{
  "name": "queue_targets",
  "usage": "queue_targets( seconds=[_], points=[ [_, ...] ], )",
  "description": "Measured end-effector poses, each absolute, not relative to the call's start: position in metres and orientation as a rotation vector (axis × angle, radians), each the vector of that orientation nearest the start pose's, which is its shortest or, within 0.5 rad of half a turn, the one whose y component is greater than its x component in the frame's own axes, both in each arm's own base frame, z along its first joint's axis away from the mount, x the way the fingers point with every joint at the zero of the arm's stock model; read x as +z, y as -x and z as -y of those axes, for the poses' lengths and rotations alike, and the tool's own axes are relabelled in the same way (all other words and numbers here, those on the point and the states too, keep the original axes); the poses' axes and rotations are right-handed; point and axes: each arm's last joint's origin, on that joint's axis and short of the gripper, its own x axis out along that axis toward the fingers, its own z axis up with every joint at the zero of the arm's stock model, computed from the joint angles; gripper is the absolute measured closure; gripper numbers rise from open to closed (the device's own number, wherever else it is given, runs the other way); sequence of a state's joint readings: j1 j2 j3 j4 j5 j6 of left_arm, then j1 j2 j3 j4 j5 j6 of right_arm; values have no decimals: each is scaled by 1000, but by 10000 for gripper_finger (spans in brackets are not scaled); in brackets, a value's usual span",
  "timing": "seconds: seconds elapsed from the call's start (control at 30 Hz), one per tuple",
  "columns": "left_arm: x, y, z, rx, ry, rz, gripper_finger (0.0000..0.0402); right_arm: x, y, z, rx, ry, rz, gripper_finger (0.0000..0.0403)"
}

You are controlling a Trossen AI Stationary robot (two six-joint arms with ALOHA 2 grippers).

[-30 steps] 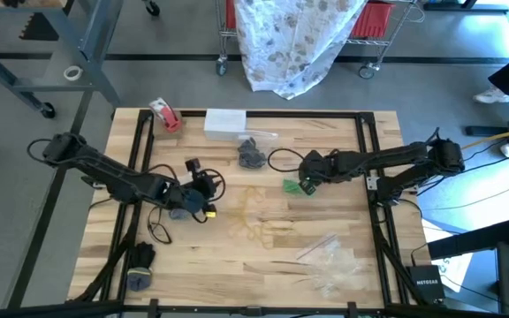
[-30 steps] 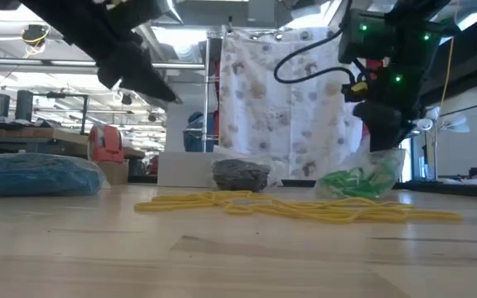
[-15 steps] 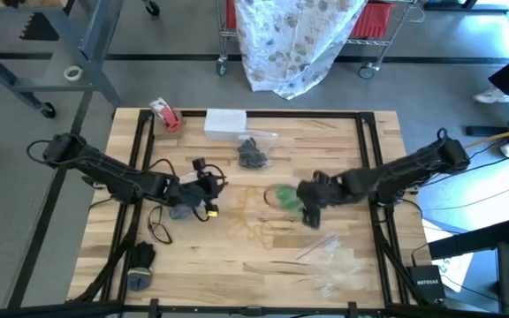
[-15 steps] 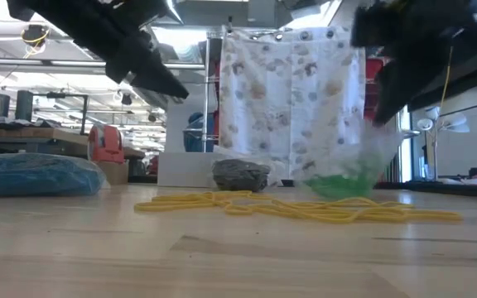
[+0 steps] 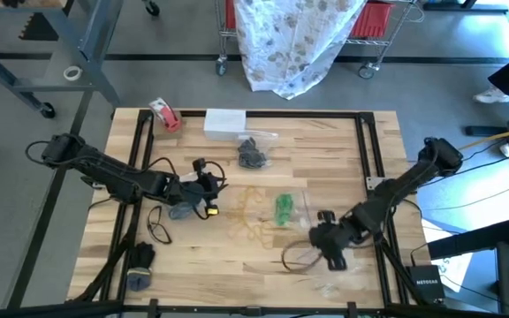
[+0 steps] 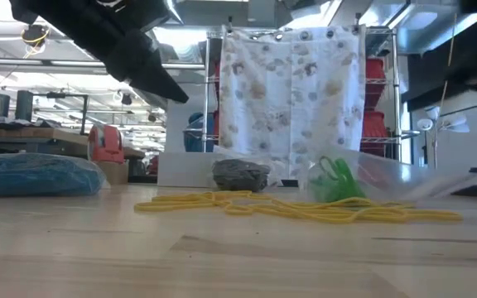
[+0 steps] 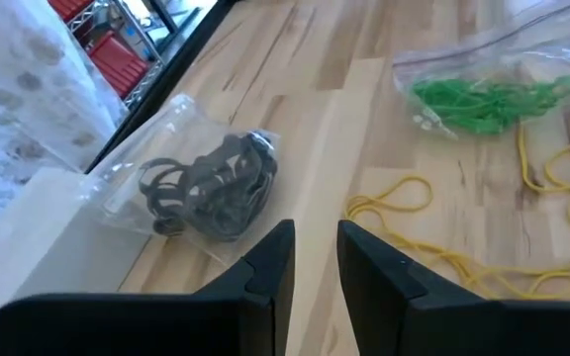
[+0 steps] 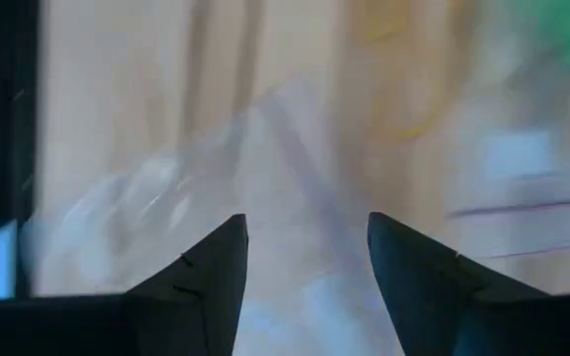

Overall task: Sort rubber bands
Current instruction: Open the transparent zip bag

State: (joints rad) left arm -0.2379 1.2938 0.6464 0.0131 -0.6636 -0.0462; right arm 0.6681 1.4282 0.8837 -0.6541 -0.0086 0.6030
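While the right gripper [image 5: 332, 254] hangs open over clear bags [image 5: 330, 269], green rubber bands [image 5: 284, 209] lie apart; left gripper [image 5: 208, 187] narrowly parted, empty.

The table [image 5: 325, 150] was pale, smooth-planked wood, the bags [image 7: 181, 148] clear glossy plastic, the rubber bands [image 6: 305, 209] matt elastic, the fingers [image 7: 265, 287] matt black.

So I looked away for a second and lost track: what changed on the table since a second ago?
The right gripper let go of the bag of green rubber bands, which now lies nearer the table's middle beside the yellow rubber bands. It then swung to the near right, open above the empty clear bags. The left gripper, the bag of black rubber bands and the tape roll stayed put.
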Motion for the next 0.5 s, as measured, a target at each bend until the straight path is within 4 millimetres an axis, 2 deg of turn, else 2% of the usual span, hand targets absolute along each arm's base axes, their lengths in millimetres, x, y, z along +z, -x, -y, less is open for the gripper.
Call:
queue_targets(
  seconds=[0.33, 0.5],
  points=[
    [204, -250, 41, 433, -220, -563, 329, 176, -181, -196, 330, 14, -1371, 205],
    [204, -250, 37, 453, -195, -555, 329, 159, -179, -203, 220, 159, -1320, 205]
  ],
)
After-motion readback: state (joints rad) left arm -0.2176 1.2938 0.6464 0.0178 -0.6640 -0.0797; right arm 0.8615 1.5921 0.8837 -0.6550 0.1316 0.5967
